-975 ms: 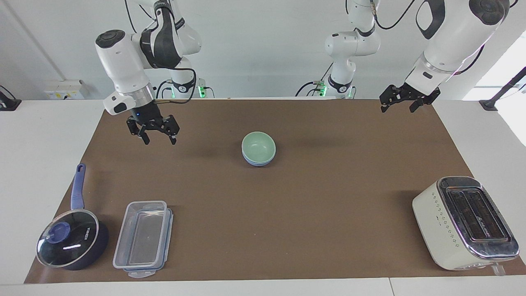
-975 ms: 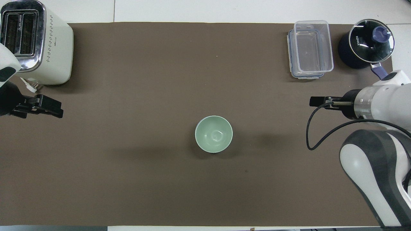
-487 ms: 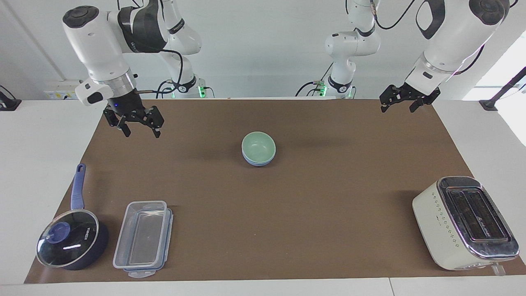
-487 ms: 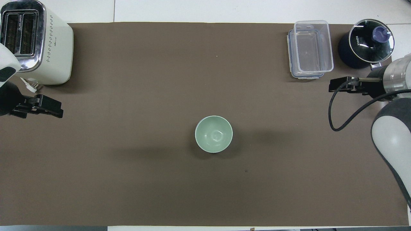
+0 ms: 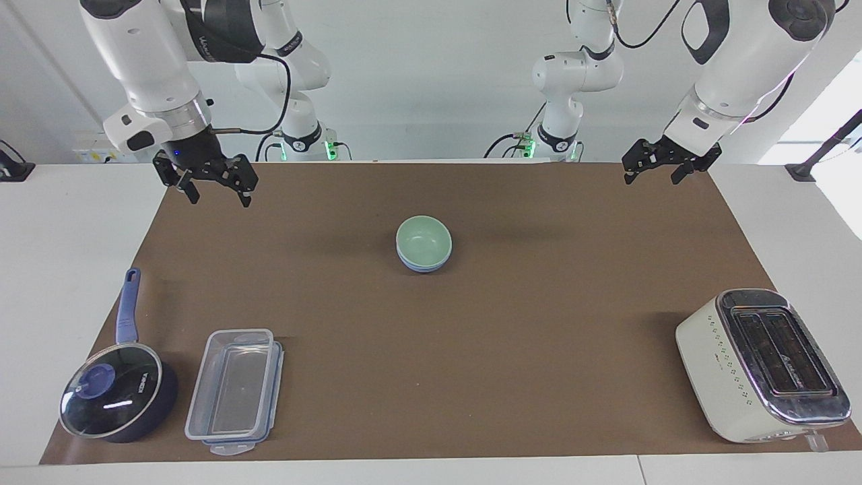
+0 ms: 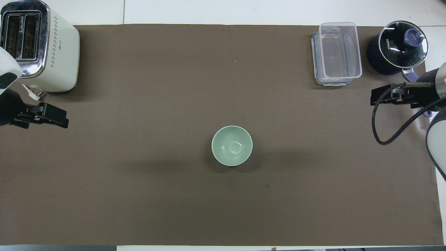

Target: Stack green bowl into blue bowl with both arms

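I see the green bowl (image 5: 423, 238) nested in the blue bowl (image 5: 424, 265) mid-mat, with my right gripper (image 5: 214, 192) and left gripper (image 5: 652, 174) spread, both raised and empty.

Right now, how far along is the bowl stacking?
Stacking looks done: the green bowl sits nested in the blue bowl, mid-mat, only the blue rim showing beneath it. Nothing is in hand: the right claw hangs open and empty above the mat's corner, the left claw open at its own end. Nothing visible is left beyond parking the arms.
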### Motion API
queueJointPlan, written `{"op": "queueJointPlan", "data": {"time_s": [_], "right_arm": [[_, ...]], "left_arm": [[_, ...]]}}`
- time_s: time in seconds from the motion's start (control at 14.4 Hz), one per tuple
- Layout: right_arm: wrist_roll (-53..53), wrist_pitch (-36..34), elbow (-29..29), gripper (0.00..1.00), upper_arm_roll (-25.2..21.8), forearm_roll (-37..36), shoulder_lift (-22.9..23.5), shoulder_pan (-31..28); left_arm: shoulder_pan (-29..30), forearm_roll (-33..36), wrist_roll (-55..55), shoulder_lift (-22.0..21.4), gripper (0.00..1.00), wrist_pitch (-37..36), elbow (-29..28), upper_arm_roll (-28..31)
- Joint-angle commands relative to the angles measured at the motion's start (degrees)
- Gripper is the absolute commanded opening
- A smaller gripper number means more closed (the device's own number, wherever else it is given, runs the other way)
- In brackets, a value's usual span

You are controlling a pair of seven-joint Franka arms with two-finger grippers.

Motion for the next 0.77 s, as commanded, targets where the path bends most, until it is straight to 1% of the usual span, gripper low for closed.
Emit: {"op": "queueJointPlan", "data": {"time_s": [0.0,0.21,0.7], "right_arm": [[-0.56,-3.66,0.73,1.0,0.78,-0.87,0.12,-0.8],[-0.56,-5.5,-0.6,1.0,0.7,-0.69,-1.02,-1.15],[-0.56,-4.81,-1.21,1.0,0.7,-0.6,-1.29,-1.5]], "left_arm": [[0.34,1.24,-0.07,-0.12,1.0,0.0,0.17,-0.34],[0.34,1.24,-0.07,-0.12,1.0,0.0,0.25,-0.26],[0.34,1.24,-0.07,-0.12,1.0,0.0,0.17,-0.34]]}}
